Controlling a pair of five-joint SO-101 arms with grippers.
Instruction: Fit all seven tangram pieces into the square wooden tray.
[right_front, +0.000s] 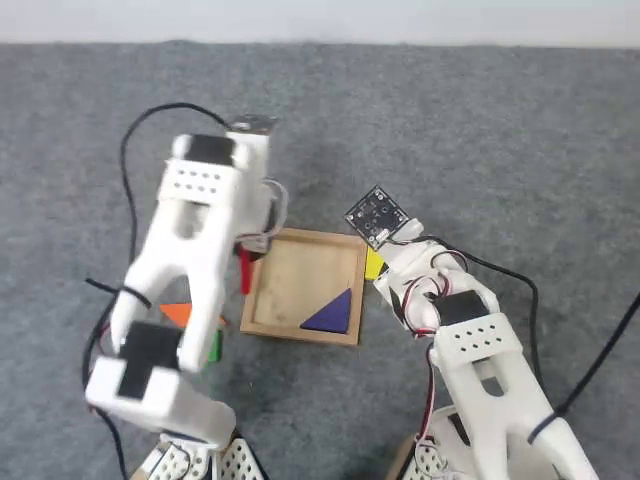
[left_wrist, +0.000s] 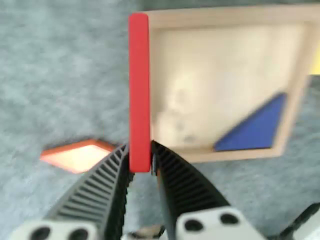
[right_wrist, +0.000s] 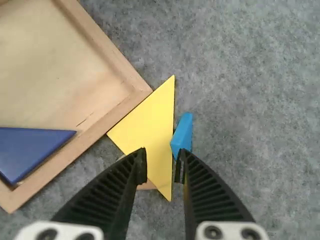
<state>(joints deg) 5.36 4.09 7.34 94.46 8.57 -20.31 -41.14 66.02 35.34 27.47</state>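
The square wooden tray lies mid-table with a dark blue triangle in its near right corner. My left gripper is shut on a red piece, held on edge over the tray's left rim. The red piece hangs beside that rim. An orange parallelogram lies flat to the left. My right gripper is open by a narrow gap, its fingertips over the thin corner of a yellow triangle. A light blue piece touches one fingertip.
A green piece peeks out beside the left arm, near the orange parallelogram. The yellow triangle lies against the tray's right rim. Grey carpet covers the table. Black cables trail from both arms.
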